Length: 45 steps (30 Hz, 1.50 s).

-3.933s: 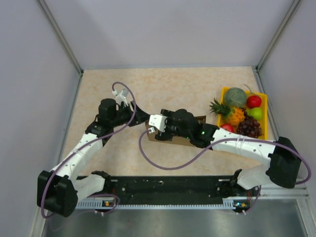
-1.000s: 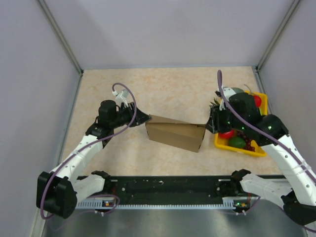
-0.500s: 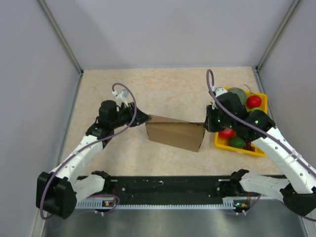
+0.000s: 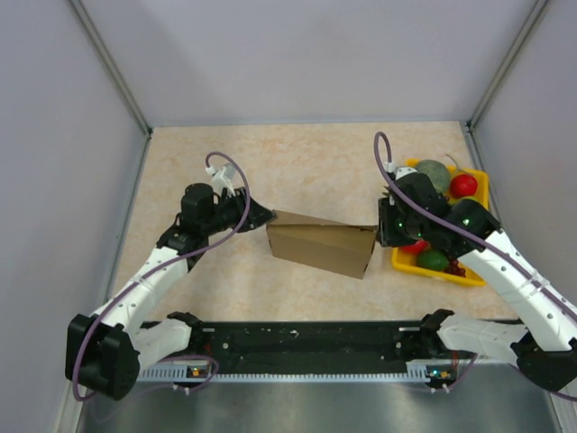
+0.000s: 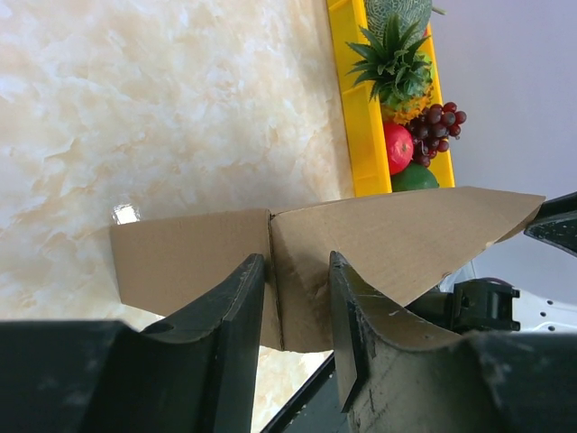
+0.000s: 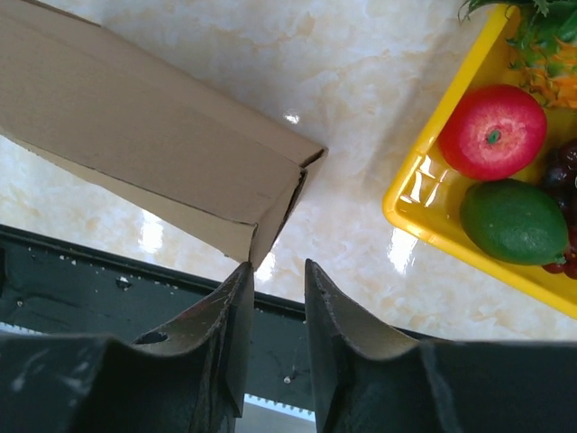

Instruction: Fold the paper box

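Brown cardboard makes up the paper box (image 4: 322,242). It is in the middle of the top view, above the pale stone-look table (image 4: 315,162). It is folded into a long carton and sits a bit slanted, with its right end lower in the frame.

The left gripper (image 5: 296,262) is at the box's left end. In the left wrist view its two fingers stand a little apart. A fold line of the box shows in the gap between them. I cannot tell if the fingers squeeze the box or only sit on each side of it.

The right gripper (image 6: 275,271) is at the box's right end. In the right wrist view its fingers are a little apart too, and nothing is between them. The near corner of the box is just beside the tip of the left-hand finger in that view.

A yellow tray (image 6: 410,203) sits at the right of the frame, close to the box but not touching it. A red apple (image 6: 492,132) and a green lime (image 6: 514,221) lie in it.
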Each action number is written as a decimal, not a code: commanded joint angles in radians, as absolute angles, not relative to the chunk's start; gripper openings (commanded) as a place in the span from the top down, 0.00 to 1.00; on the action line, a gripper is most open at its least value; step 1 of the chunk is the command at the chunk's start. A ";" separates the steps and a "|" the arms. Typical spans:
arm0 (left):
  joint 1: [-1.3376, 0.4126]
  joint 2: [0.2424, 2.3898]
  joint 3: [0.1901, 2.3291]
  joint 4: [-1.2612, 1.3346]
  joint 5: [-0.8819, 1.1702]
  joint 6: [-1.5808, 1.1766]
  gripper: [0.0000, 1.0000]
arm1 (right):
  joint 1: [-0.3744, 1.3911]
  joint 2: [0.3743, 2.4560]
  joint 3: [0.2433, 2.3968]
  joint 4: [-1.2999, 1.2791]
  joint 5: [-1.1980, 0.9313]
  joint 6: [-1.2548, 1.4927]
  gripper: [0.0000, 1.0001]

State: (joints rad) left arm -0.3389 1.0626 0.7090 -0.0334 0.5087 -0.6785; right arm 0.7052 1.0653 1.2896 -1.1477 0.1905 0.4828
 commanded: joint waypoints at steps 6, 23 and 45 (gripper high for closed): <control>-0.351 1.057 0.686 -0.127 0.506 -0.650 0.63 | 0.716 1.080 1.316 -1.149 0.210 0.502 0.72; -0.353 1.051 0.690 -0.140 0.495 -0.641 0.64 | 0.716 1.022 1.333 -1.126 0.144 0.511 0.64; -0.374 1.012 0.655 -0.112 0.476 -0.686 0.67 | 0.749 1.085 1.235 -1.083 0.279 0.606 0.95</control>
